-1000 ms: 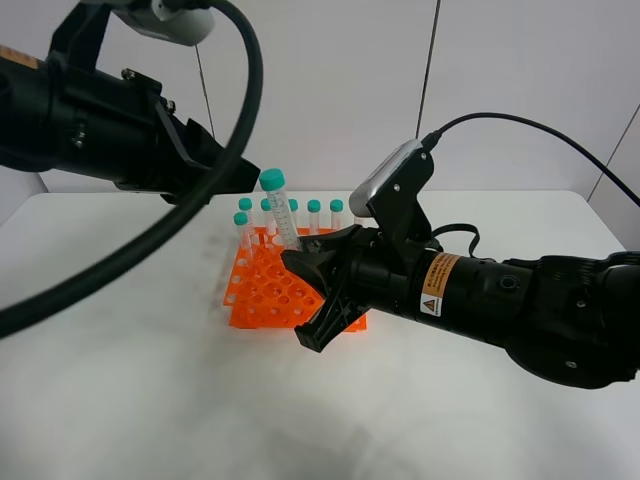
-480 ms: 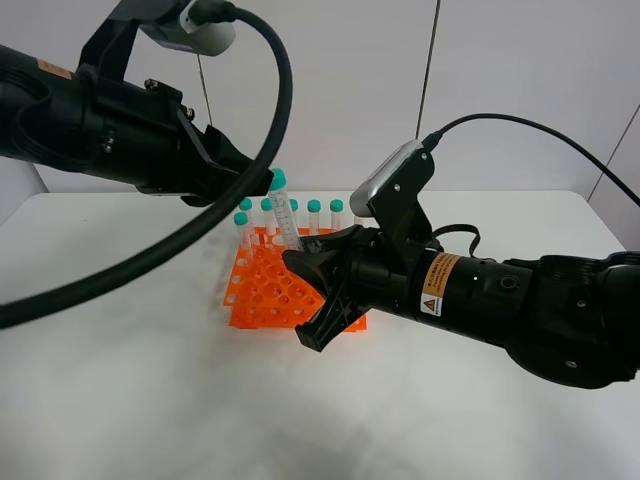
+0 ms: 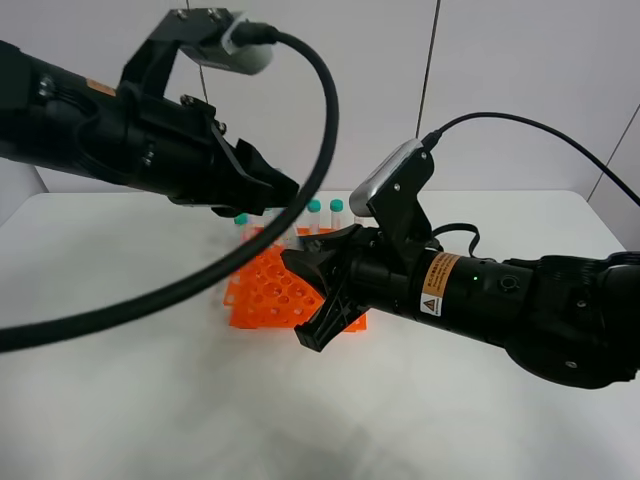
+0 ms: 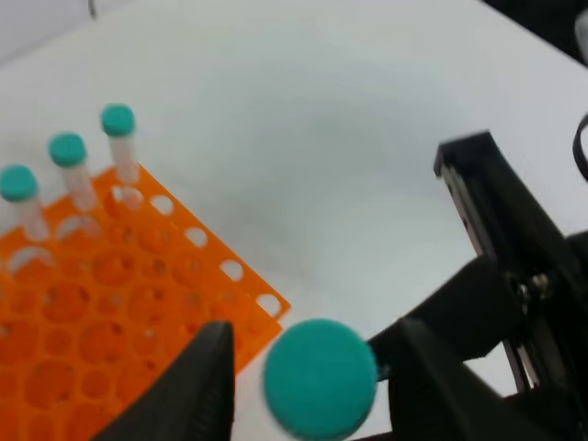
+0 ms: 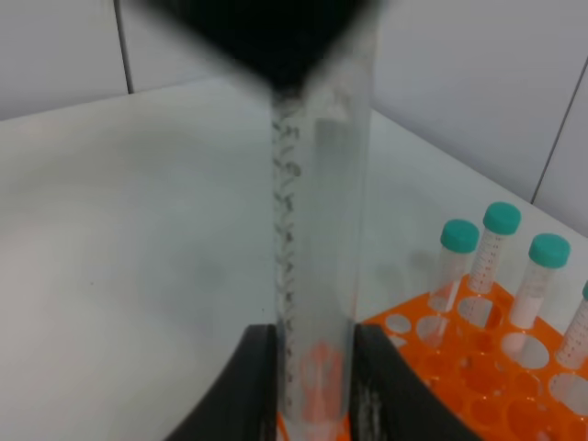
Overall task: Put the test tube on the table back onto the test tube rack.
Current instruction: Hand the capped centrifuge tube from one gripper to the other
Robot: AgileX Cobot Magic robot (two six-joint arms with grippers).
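- Over the orange test tube rack [image 3: 262,296] on the table [image 3: 130,400], left gripper [image 3: 283,192] and right gripper [image 3: 308,300] meet.
- Left wrist: the left gripper stands open astride the teal cap [image 4: 320,377].
- Right wrist: the right gripper clamps the test tube [image 5: 312,211] by the rack.

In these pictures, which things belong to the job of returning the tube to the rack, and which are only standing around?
Belong: test tube, held by the right gripper; left gripper, jaws open beside its cap; orange rack; table.
Only there: other capped tubes in the rack; black cable.
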